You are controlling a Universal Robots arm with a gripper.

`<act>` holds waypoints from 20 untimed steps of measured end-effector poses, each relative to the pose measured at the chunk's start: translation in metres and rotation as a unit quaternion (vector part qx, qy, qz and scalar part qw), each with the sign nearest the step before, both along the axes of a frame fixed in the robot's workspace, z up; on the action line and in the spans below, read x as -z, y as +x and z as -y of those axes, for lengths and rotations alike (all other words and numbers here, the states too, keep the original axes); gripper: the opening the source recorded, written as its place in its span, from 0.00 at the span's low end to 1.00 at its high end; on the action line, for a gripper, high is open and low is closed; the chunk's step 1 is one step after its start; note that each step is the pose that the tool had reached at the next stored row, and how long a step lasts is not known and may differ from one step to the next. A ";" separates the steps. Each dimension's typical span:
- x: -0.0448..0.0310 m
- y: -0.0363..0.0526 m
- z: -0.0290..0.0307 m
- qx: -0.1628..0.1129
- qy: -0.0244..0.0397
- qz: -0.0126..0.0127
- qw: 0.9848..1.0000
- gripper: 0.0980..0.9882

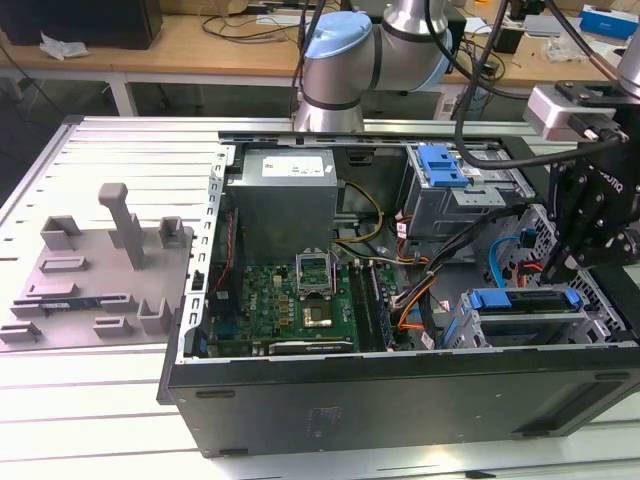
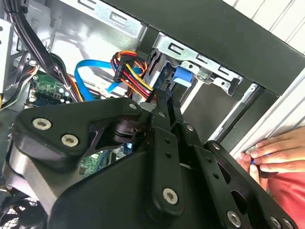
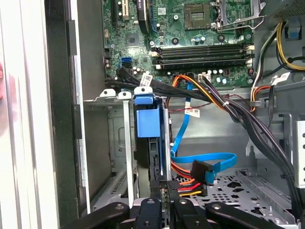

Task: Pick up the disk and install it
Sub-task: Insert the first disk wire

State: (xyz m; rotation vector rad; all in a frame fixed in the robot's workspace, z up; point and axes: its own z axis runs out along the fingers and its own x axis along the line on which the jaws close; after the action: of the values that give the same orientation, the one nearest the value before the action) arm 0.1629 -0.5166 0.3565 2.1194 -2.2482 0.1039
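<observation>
Already the flat silver metal disk in its bright blue plastic bracket [image 1: 524, 318] sits edge-on in the grey steel drive cage [image 1: 452, 335]; the black gripper [image 3: 167, 201] hangs just above its cabled end, and it is nearly closed; rigid, probably weighty, shock-sensitive, best held by the bracket.

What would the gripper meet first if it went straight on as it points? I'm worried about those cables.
Probably the disk in its blue bracket; the gripper already sits at its cabled end.
</observation>
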 end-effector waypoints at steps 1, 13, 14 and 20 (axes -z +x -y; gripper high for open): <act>0.0001 0.0000 0.0002 0.000 0.000 0.000 1.000 0.07; 0.0033 0.0000 0.0012 0.000 0.000 0.000 1.000 0.07; 0.0036 0.0000 0.0012 0.000 0.000 0.000 1.000 0.07; 0.0062 0.0000 0.0014 0.000 0.000 0.000 1.000 0.07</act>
State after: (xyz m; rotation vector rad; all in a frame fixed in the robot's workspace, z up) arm 0.1629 -0.5181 0.3503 2.1195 -2.2482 0.1040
